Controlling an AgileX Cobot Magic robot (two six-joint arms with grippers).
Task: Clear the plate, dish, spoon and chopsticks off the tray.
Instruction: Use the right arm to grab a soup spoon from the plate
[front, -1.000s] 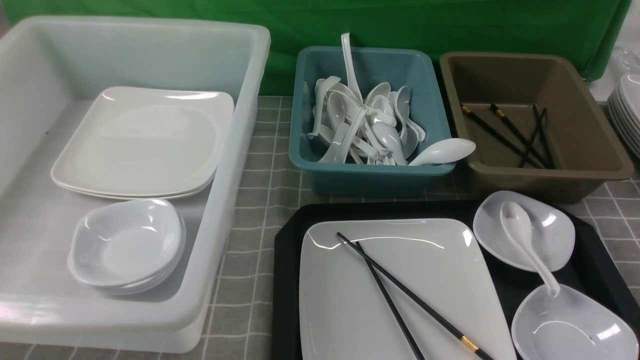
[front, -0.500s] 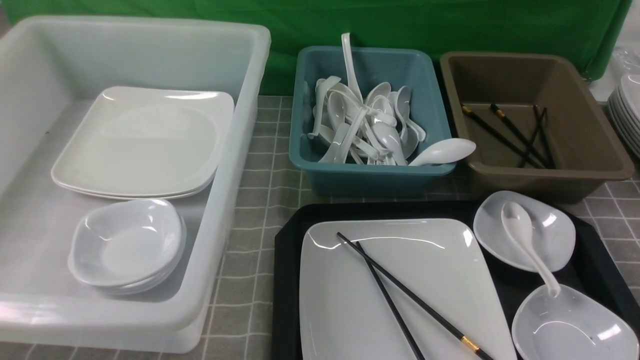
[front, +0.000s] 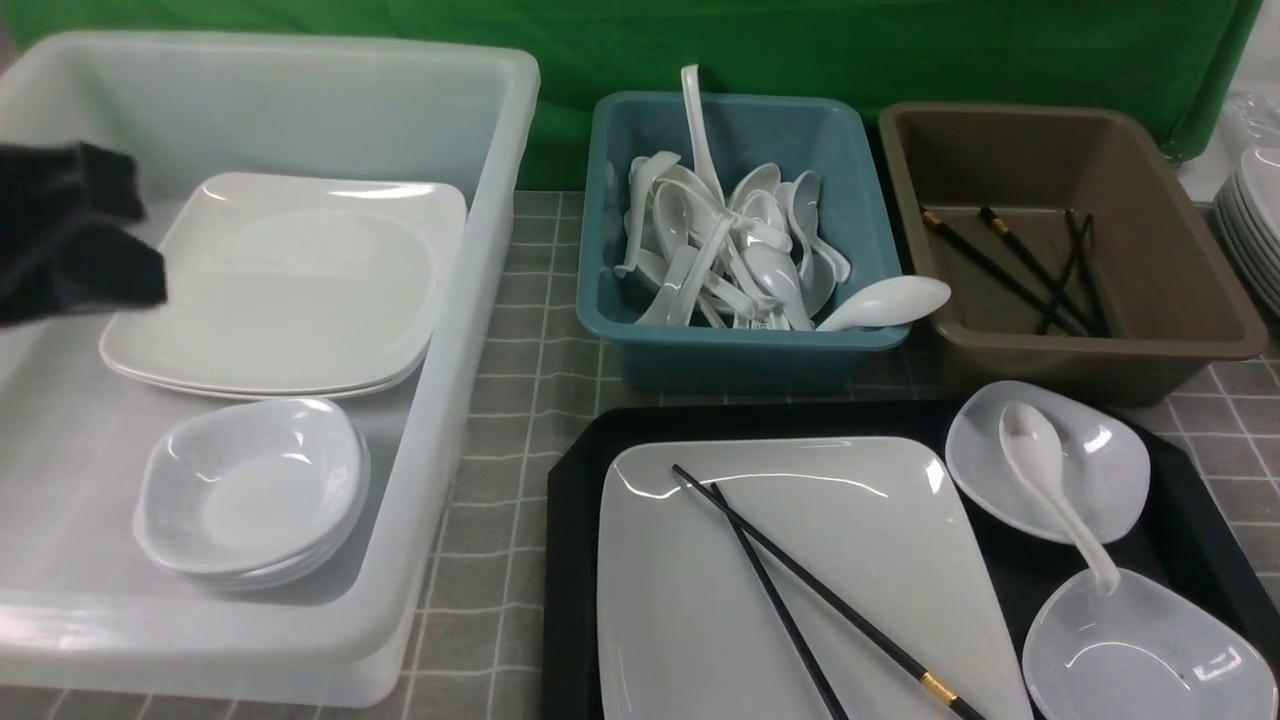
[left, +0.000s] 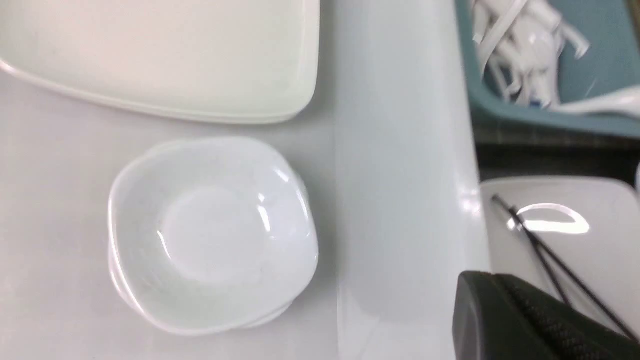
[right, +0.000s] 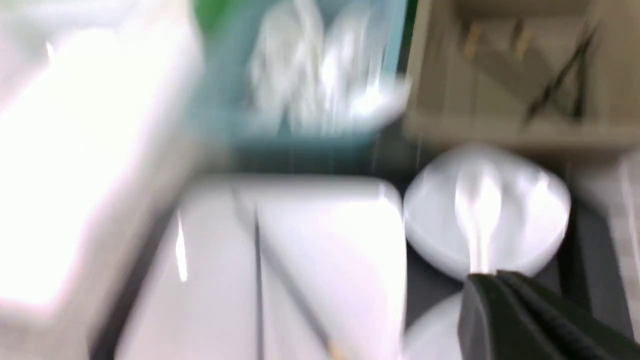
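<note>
On the grey checked bench cloth (front: 520, 330) sit a white tub (front: 300, 55) holding stacked flat plates (front: 290, 285) and nested small dishes (front: 250, 490), a teal tub (front: 745, 352) heaped with white spoons (front: 740, 250), and a brown tub (front: 1080, 365) with a few black sticks (front: 1030, 270), a green backdrop (front: 800, 40) behind.

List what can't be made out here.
- Front view: plate and chopsticks run off the bottom edge.
- Right wrist view: motion blur; spoon only a pale streak.
- Front view: left hand a dark blur, cut by the left edge.
</note>
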